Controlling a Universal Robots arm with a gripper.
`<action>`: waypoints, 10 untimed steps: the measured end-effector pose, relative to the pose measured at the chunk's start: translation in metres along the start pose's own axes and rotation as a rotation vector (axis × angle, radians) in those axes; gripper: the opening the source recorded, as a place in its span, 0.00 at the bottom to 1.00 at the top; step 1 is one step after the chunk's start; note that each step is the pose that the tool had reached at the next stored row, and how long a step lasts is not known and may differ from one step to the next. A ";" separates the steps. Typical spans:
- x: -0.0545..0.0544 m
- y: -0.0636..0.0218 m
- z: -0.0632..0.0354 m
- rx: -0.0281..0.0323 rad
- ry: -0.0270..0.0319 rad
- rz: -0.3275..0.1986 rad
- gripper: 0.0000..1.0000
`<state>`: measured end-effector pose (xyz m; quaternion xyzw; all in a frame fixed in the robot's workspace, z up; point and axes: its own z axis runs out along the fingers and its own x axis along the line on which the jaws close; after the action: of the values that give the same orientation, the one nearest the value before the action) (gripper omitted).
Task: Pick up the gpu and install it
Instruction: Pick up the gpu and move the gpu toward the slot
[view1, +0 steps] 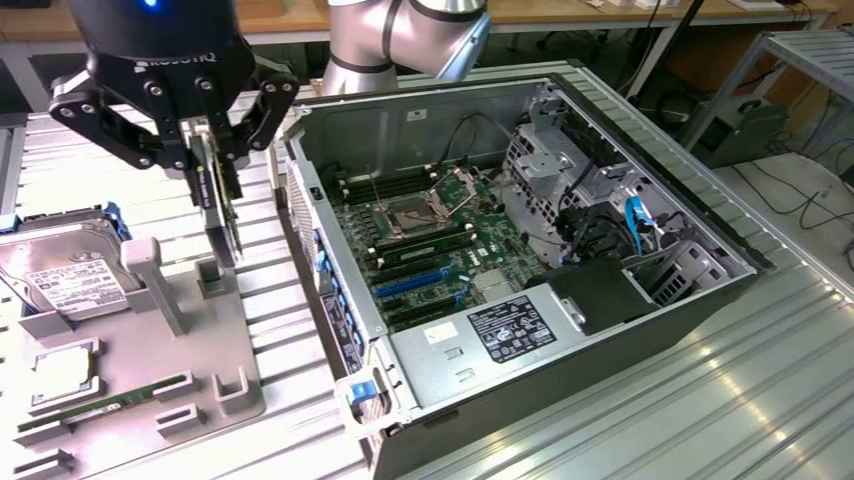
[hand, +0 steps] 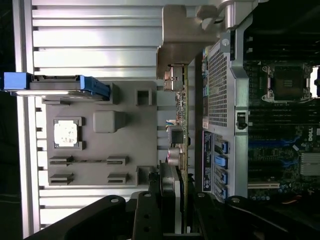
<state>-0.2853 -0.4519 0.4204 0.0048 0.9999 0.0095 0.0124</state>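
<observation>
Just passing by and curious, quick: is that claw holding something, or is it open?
Gripper: closed, holding the gpu by its upper edge, card hanging down beside the open computer case.

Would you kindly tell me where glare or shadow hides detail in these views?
Exterior view: glare bleaches the ribbed aluminium table beside the black gripper clamping the thin green gpu card. Wrist view: the table glares too, while the inside of the open grey computer case lies in shadow.
</observation>
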 end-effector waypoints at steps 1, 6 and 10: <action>-0.001 0.0002 0.0001 0.0050 -0.0001 0.000 0.29; -0.008 0.0009 0.0002 0.0140 0.0000 0.000 0.29; -0.017 0.0011 0.0006 0.0139 -0.0001 0.000 0.29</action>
<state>-0.2683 -0.4510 0.4203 0.0047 0.9999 0.0025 0.0124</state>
